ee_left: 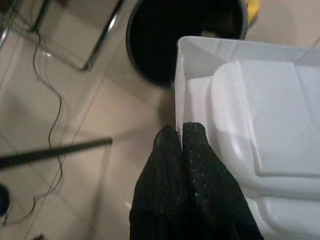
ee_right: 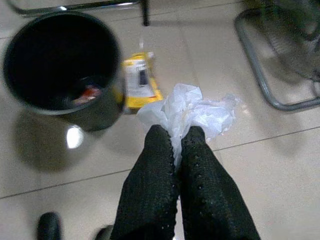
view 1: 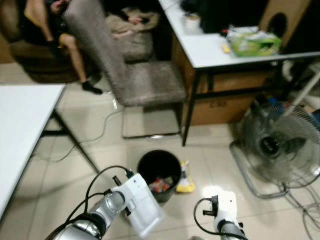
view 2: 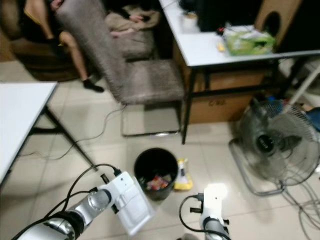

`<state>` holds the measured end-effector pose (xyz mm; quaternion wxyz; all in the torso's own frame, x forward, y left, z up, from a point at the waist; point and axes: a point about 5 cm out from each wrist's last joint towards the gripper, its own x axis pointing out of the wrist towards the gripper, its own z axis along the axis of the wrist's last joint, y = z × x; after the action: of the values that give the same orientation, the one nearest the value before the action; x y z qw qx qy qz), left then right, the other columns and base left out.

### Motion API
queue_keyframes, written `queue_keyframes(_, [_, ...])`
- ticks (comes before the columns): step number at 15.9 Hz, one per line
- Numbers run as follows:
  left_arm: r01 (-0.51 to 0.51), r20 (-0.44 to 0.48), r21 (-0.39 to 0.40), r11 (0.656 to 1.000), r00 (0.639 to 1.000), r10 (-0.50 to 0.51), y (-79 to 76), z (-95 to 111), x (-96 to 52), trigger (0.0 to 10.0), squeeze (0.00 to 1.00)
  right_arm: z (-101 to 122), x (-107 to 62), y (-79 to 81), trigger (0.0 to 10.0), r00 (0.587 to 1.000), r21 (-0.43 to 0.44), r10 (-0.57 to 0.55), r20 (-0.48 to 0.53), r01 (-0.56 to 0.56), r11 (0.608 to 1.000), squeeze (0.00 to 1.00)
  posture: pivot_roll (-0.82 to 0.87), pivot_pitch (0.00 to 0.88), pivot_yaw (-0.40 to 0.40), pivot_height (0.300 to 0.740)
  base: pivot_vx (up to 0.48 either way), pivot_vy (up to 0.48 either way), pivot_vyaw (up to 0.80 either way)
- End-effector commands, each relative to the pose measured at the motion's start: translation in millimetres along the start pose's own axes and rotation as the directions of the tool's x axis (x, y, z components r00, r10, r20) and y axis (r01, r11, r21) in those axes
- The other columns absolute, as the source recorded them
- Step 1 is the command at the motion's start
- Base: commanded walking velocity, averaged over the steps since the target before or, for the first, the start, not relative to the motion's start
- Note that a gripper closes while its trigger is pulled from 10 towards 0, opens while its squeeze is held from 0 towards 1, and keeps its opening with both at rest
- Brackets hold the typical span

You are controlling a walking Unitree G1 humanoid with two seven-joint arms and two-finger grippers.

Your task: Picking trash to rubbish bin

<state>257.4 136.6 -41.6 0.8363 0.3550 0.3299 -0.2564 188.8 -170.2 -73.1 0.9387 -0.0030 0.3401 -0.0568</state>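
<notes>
Head eyes look down at the floor; both wrist views, nearer, share the black bin [view 1: 159, 172].

A black rubbish bin [view 1: 159, 175] stands on the tiled floor [view 1: 215, 165] in the lower middle of the frame, with colourful wrappers inside. A yellow packet [view 1: 185, 179] lies on the floor touching its right side. At lower left the silver left arm [view 1: 95, 220] reaches toward the bin, a white plastic tray [view 1: 142, 207] at its end, just beside the bin's lower left rim. At the lower right edge the right arm's [view 1: 225, 215] white wrist shows. A grey padded chair [view 1: 130, 65] stands above the bin, a floor fan [view 1: 280, 147] at right, white tables at the left edge and upper right. A person's legs [view 1: 75, 55] show at upper left.
</notes>
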Motion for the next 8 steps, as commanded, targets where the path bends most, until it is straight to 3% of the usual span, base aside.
queue_keyframes(1, [0.004, 0.009, 0.007, 1.0, 1.0, -0.004, -1.1, 2.9, 0.6, 10.0, 0.0, -1.3, -0.5, -3.1, 10.0, 1.0, 0.003, -0.01, -0.004, 0.01, 1.0, 0.0, 0.02, 0.079, 0.014, 0.74, 0.326, 0.0, 0.0])
queue_keyframes(8, [0.006, 0.008, 0.011, 1.0, 1.0, -0.006, -2.1, 2.3, 0.5, 10.0, 0.0, -4.1, -1.6, -3.8, 10.0, 1.0, -0.011, -0.005, -0.012, 0.005, 1.0, 0.0, 0.02, 0.082, 0.014, 0.74, 0.328, 0.0, 0.0])
